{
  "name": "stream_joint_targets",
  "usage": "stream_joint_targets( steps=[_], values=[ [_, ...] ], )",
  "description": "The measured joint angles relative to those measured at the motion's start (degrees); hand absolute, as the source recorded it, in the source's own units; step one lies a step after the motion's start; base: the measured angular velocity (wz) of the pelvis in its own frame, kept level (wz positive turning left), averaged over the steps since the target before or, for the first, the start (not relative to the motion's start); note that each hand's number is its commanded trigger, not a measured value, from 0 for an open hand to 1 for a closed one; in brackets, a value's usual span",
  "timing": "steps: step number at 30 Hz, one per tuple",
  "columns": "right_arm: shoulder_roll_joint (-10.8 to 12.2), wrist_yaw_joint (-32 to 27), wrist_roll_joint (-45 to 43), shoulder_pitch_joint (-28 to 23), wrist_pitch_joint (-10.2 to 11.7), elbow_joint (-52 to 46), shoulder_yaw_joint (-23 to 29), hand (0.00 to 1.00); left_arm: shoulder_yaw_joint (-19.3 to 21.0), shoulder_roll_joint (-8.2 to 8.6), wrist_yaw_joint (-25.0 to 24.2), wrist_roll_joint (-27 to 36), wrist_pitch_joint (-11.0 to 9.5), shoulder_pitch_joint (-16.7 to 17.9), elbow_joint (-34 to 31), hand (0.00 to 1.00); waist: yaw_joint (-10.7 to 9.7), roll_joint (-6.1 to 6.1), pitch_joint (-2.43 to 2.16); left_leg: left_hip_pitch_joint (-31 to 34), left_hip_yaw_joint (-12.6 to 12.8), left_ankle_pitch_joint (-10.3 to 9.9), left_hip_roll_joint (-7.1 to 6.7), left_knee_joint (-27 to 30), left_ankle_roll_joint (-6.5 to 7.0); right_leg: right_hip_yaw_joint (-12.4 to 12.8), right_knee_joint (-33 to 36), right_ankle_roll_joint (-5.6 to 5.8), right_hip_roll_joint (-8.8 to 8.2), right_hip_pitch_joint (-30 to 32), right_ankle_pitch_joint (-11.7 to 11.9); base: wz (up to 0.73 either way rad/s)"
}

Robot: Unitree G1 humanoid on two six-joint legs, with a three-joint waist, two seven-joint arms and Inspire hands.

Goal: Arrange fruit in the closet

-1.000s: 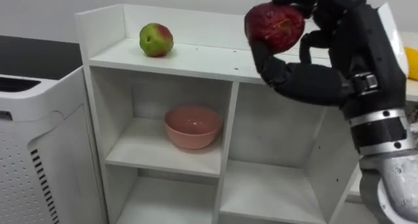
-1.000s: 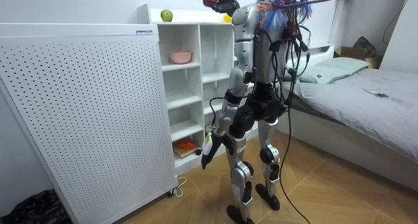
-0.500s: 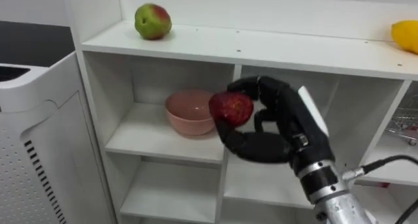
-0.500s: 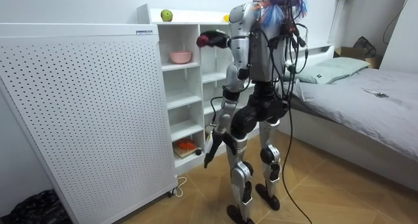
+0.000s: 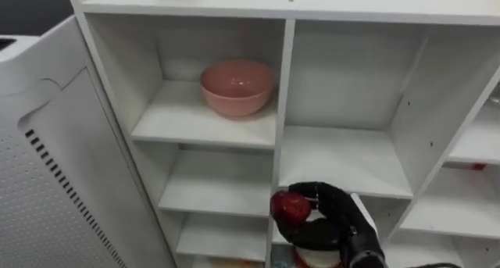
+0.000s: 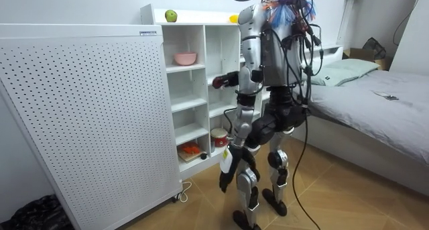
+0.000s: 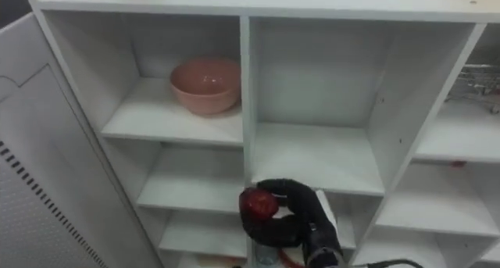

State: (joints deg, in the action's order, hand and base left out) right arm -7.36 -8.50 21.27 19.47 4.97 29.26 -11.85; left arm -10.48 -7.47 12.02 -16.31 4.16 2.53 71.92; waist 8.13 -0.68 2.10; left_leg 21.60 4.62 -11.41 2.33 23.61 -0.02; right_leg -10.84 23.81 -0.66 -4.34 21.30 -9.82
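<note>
- One red apple (image 5: 290,208), held by the robot's right hand (image 5: 336,215). The fingers and thumb are curled round it from behind and below. It hangs in the air just in front of the white closet (image 5: 283,104), before the upright between the left and middle columns, and rests on no shelf.
- One pink bowl (image 5: 237,87) stands at 11 o'clock from the apple, on the upper shelf of the left column. Its inside shows plain pink.
- Two more fruits lie on the closet's top, seen from across the room: one green apple (image 6: 171,15) towards the left end and one yellow fruit (image 6: 232,19) further right, half hidden behind the robot's shoulder.
- One red-and-white jar (image 6: 218,137) sits on a low shelf at 6 o'clock from the held apple. From the head camera the hand covers most of it.
- One orange thing (image 6: 191,149) lies on the bottom shelf, too small to make out.
- The left hand (image 6: 225,173) hangs beside the thigh.
- The robot stands upright, facing the closet.
</note>
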Motion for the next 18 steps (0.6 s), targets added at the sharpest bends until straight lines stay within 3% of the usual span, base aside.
stream_joint_targets(
  steps=[3, 7, 14, 18],
  values=[
    [0.32, -0.17, 9.78, 0.01, -0.07, 4.05, 0.31, 1.00, -1.56, -0.11, 0.39, 3.95, -0.32, 0.33, -0.62, 0.00, -0.13, 0.16, 0.05, 4.54, -0.16, -0.06, -0.06, 2.33, 0.18, -0.12, 2.33, -0.01, -0.59, 4.40, -0.93, 0.10],
    [0.26, -0.34, 20.19, 0.29, -0.85, 7.88, 3.21, 1.00, -2.68, 0.31, 0.35, 4.56, -0.22, 0.89, -1.65, 0.00, 0.00, 0.45, 0.08, 8.36, -0.17, 0.13, -0.47, 4.16, 0.48, -0.12, 5.15, -0.24, -1.41, 8.54, -1.17, 0.05],
    [-1.18, -2.56, 41.01, 8.26, -0.92, 15.58, 9.54, 1.00, -4.73, 0.61, 0.73, 6.57, 0.94, 0.82, -6.01, 0.00, 0.25, 2.52, 0.44, 15.18, 0.17, 0.87, -1.32, 6.09, 1.02, 0.03, 8.79, -0.39, -2.92, 16.31, -1.30, 0.01],
    [-2.71, -2.86, 54.08, 10.59, -0.87, 18.10, 11.56, 1.00, -6.60, 0.65, 0.85, 8.49, 1.73, 0.93, -7.70, 0.00, 1.33, 2.74, 0.39, 16.44, 0.82, 0.99, -1.92, 6.07, 1.15, 1.14, 10.33, -0.36, -3.54, 18.64, -1.82, 0.00]
  ],
)
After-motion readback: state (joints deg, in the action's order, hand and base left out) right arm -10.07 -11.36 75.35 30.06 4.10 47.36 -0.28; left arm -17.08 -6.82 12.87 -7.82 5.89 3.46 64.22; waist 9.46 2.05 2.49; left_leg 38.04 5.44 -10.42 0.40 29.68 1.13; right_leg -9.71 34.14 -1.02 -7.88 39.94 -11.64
